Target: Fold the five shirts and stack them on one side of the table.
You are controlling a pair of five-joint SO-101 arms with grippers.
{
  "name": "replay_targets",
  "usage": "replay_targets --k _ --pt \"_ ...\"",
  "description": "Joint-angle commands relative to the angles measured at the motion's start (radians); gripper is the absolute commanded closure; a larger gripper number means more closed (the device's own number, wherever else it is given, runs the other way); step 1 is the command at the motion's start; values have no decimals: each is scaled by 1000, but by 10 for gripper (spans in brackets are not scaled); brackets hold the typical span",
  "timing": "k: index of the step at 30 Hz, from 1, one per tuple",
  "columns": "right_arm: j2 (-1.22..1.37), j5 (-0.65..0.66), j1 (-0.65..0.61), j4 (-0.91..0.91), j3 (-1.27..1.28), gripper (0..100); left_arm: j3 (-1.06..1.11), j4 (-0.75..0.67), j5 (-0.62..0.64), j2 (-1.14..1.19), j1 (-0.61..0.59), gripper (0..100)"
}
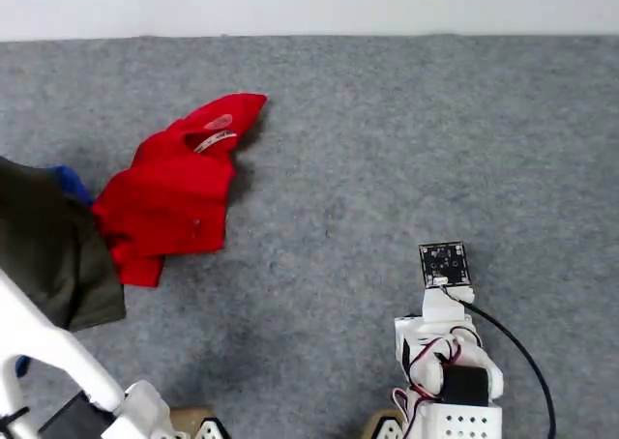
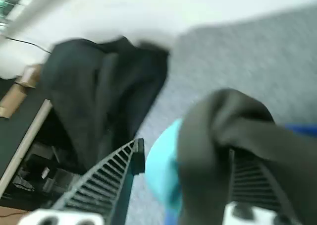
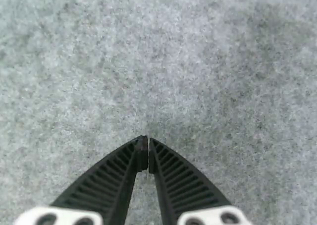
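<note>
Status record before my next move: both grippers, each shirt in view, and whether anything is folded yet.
left gripper: open, olive shirt draped over one finger
right gripper: shut, empty, over bare table
red shirt: rumpled, unfolded, beside the olive shirt
blue shirt: partly under the olive shirt
cyan shirt: under the olive shirt
black shirt: loose heap at the table's edge
folded stack: none seen
</note>
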Motion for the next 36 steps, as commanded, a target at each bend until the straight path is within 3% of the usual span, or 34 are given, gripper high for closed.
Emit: replay_targets --k 1,12,20,25,36 --pt "-12 -8 -2 -13 15 990 -54 98 -55 -6 3 729" --pt "-12 -8 -2 -13 15 990 -87 502 -250 -8 -135 730" --pt "-12 -8 -2 -13 15 990 -285 899 -265 -8 -219 731" --pt "-12 -8 -2 -13 15 990 -305 911 -227 -74 -210 731" --pt "-12 -9 -91 -13 15 990 -8 908 -212 -368 -106 732"
